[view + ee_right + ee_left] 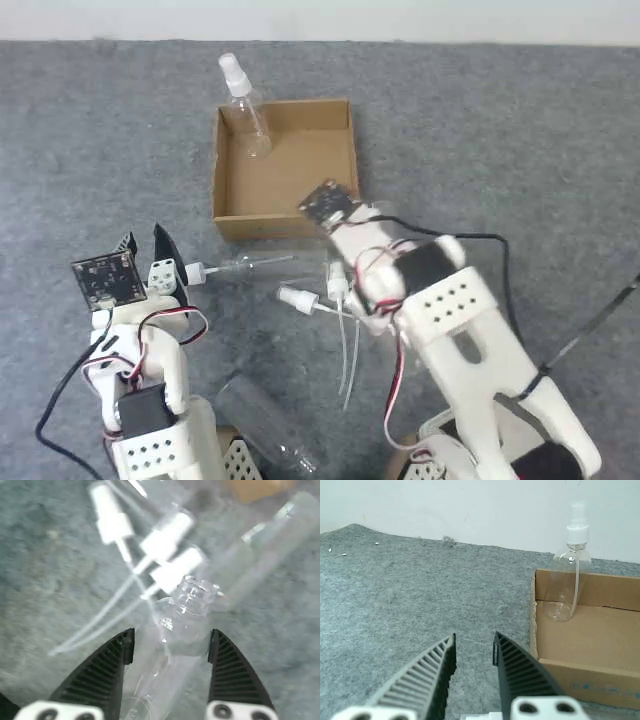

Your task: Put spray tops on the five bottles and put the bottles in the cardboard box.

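In the high view, a brown cardboard box (290, 185) is seen on grey felt (520, 130), with a clear spray-topped bottle (243, 100) stood in its far corner. In the left wrist view, the left gripper (474, 642) is shown with fingers apart on nothing. In the right wrist view, the right gripper (171, 635) is clamped on a clear uncapped bottle (192, 597), near loose white spray tops (167, 537).

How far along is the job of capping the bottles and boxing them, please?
Done: one capped bottle stands in the cardboard box. In hand: the right gripper holds an uncapped bottle; the left gripper is open. Left: loose spray tops and three more bottles lie on the table.
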